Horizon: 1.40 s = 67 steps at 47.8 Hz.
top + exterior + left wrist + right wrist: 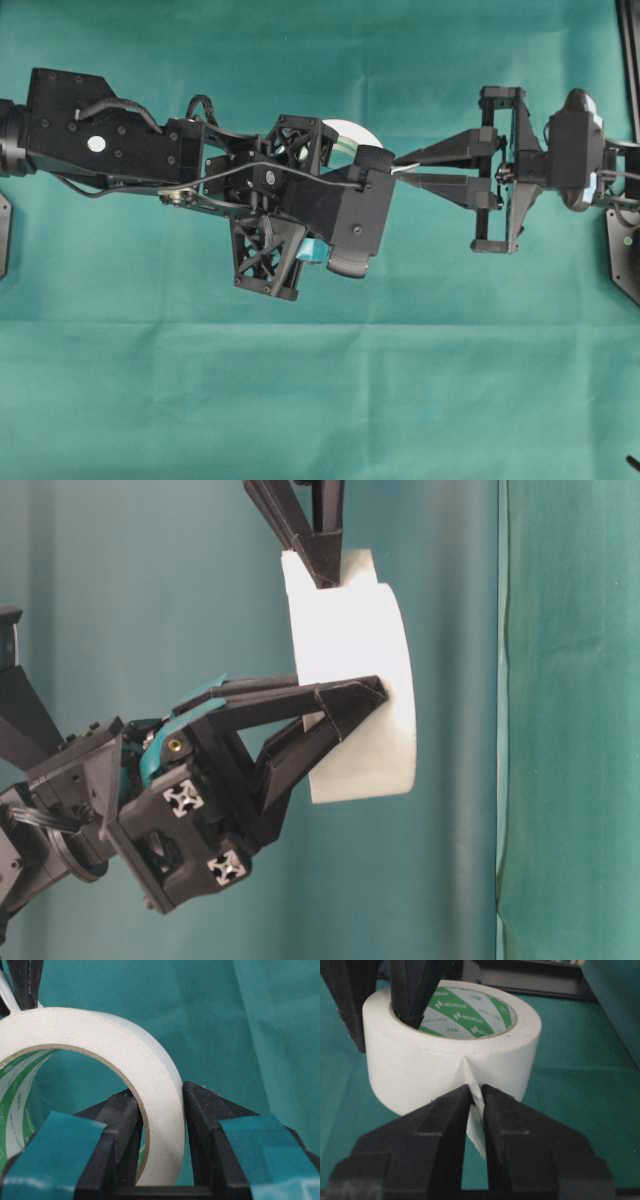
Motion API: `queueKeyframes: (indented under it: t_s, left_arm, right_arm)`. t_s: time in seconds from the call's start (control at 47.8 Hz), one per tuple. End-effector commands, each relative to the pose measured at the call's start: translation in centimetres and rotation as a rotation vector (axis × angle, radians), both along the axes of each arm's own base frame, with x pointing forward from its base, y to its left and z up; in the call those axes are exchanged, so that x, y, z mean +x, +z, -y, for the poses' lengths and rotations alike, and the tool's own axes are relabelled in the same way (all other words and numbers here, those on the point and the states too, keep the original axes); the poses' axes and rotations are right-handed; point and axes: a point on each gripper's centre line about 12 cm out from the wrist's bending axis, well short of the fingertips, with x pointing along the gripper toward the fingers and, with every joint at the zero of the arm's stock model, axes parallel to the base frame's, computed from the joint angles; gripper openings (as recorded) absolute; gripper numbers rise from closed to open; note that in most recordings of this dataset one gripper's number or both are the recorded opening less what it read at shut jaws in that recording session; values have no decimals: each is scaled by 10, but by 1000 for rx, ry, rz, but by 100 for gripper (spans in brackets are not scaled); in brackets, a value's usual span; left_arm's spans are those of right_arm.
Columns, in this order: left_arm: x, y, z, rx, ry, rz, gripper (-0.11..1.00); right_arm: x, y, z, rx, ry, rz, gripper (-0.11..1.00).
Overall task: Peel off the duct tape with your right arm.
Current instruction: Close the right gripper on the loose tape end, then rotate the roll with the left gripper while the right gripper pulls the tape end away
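Duct tape (pixel 352 134) sits near the middle of the green cloth (pixel 320 400), held off it between the two arms. From overhead most of the roll is hidden under the left arm's (pixel 110 140) wrist and its camera housing, so only a white arc with a sliver of green core shows at the far side. That black bulk is the main obstruction: it covers the roll from above and from the left.

To the right, the right arm (pixel 560 160) reaches in level, and its long tapered black fingers converge on the roll's right side. Around both arms the cloth is bare, with wide room near the camera and along the far side. At the right edge of the overhead view a black frame piece (pixel 625 250) stands by the right arm's base.

The left gripper (pixel 161 1110), with teal pads, is partly closed and clamps the roll's wall, one finger inside the core and one against the outer face. The right gripper (pixel 476 1095) is pinched fully together on the small loose tab (pixel 476 1132), which hangs down from the roll's side between its fingertips.

The roll is wide and white, its outer wraps smooth. Its inner core is printed with green bands and white lettering. A faint vertical crease runs up the outer face from where the tab leaves it.
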Motion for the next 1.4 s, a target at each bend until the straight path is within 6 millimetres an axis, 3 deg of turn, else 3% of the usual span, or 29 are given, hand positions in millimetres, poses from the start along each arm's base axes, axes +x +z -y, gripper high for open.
queueKeyframes:
  t_s: [0.0, 0.899, 1.15, 1.38]
  left_arm:
    - [-1, 24, 3, 3, -11, 63, 23]
    - [-3, 19, 2, 4, -11, 49, 23]
    - [-9, 16, 17, 12, -55, 41, 23]
    - [-18, 11, 40, 87, -203, 32, 23]
  right_arm:
    - [2, 5, 1, -9, 3, 19, -7]
    - [1, -2, 5, -9, -14, 14, -9]
    - [0, -2, 9, -6, -29, 13, -9]
    - [-1, -4, 9, -5, -31, 10, -9]
